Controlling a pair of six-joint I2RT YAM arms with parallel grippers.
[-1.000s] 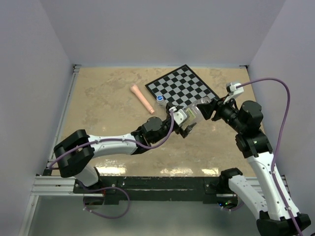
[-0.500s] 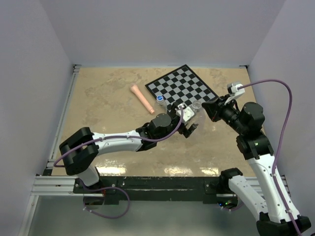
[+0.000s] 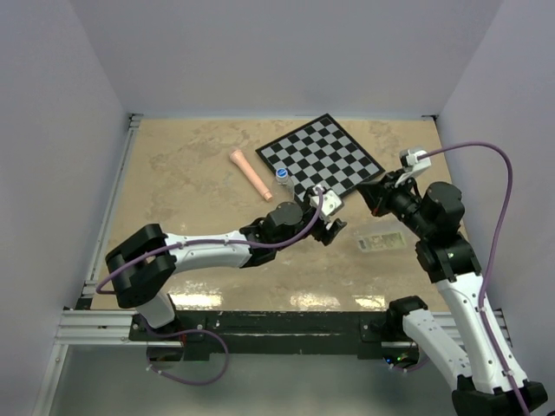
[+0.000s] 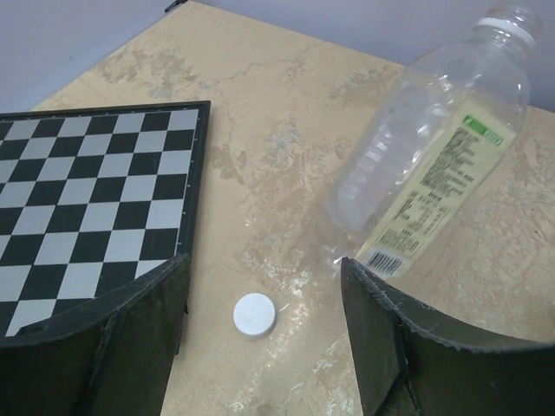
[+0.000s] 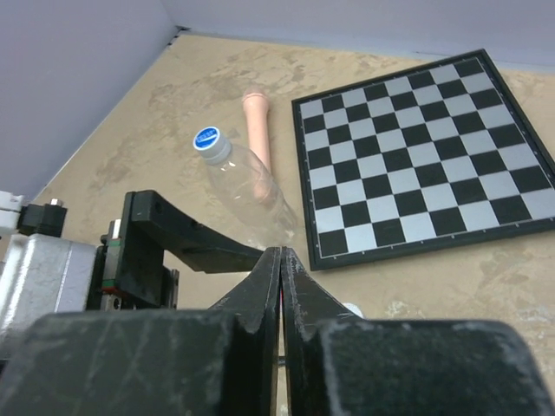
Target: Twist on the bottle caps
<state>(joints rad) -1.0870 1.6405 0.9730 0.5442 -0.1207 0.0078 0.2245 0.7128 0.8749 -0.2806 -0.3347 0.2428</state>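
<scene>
The large clear bottle (image 3: 381, 240) with a yellowish label is tipping over, and its neck (image 4: 512, 22) has no cap on it. It also shows in the left wrist view (image 4: 434, 156). The plain white cap (image 4: 255, 315) lies flat on the table between the fingers of my open left gripper (image 4: 264, 277), left of the bottle's base. My left gripper (image 3: 328, 227) holds nothing. My right gripper (image 5: 280, 251) is shut and empty, raised above the table (image 3: 370, 192). The tiny bottle (image 5: 247, 186) carries the blue cap (image 5: 208, 139).
A black-and-white chessboard (image 3: 321, 154) lies at the back, and its edge is close to my left finger (image 4: 130, 321). A pink tapered stick (image 3: 251, 173) lies left of the tiny bottle (image 3: 282, 178). Walls enclose the table on three sides.
The large bottle was held up between the two grippers one second ago. It is now tipping over to the right of my left gripper. Both grippers have let go.
</scene>
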